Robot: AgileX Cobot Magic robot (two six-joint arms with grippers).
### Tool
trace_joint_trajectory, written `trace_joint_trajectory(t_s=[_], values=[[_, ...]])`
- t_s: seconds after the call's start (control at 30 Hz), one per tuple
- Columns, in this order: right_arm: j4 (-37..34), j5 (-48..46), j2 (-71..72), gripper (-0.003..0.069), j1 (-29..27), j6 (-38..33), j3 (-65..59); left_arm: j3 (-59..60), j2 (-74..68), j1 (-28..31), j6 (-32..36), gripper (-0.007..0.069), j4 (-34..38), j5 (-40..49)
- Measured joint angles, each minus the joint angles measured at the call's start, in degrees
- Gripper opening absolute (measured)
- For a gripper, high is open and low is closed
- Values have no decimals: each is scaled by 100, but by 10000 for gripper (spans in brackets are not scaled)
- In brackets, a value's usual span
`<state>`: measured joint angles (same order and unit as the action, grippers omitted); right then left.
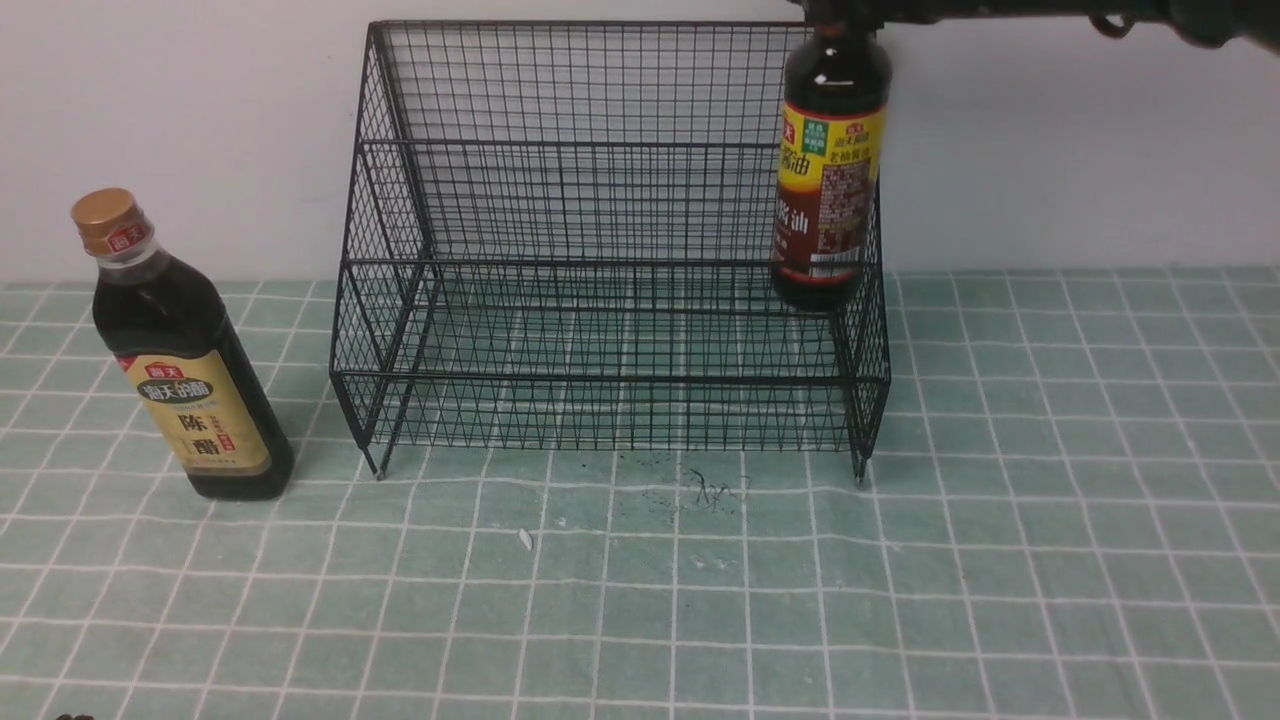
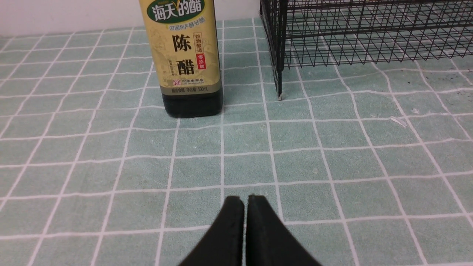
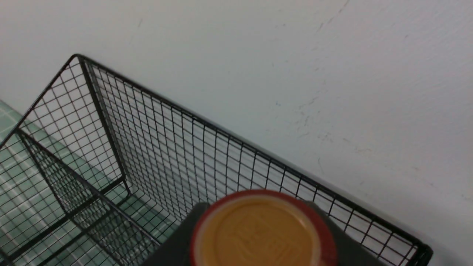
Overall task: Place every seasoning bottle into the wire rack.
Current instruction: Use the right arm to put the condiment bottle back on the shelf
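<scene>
In the front view, your right claw (image 1: 843,14) is grasping the round bottle (image 1: 828,190) by its neck, and the bottle hangs below the claw, its base at the right-hand end of the wire rack (image 1: 610,378). The bottle leans slightly, base a little inward of the claw. Whether the base bears on the mesh you cannot tell from here, so treat it as unsupported: lower it slowly, straight down, and bring it upright as you go. Mind the front wires and the sloped side just beside the bottle; a snag there could drag the rack along. Loosen your grip only once the base sits firmly and the bottle stands by itself, then draw the claw up clear of the cap before swinging away.

In the left wrist view, your left claw (image 2: 245,214) is clenched on nothing, its tips together. The squarish bottle (image 2: 190,62) stands on the surface (image 2: 310,199) ahead of that claw, beside the rack and outside it. Best leave this arm alone until the round bottle is settled.

In the right wrist view, the cap (image 3: 258,232) sits between the fingers of the right claw, with the rack's back mesh just beyond it. Keep the cap centred there as you lower.
</scene>
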<state>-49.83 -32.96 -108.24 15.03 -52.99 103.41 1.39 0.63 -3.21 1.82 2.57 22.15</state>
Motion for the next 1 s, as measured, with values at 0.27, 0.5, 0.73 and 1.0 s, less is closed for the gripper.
trace_joint_trajectory(t_s=[0.27, 0.5, 0.73, 1.0], values=[[132, -876, -140, 268, 0, -183, 14, 0, 0, 0, 0, -6, 0, 0], [503, -1250, -304, 268, 0, -189, 14, 0, 0, 0, 0, -6, 0, 0], [606, -1308, -304, 283, 0, -143, 25, 0, 0, 0, 0, -6, 0, 0], [543, -1312, -144, 366, 0, 93, 84, 0, 0, 0, 0, -6, 0, 0]])
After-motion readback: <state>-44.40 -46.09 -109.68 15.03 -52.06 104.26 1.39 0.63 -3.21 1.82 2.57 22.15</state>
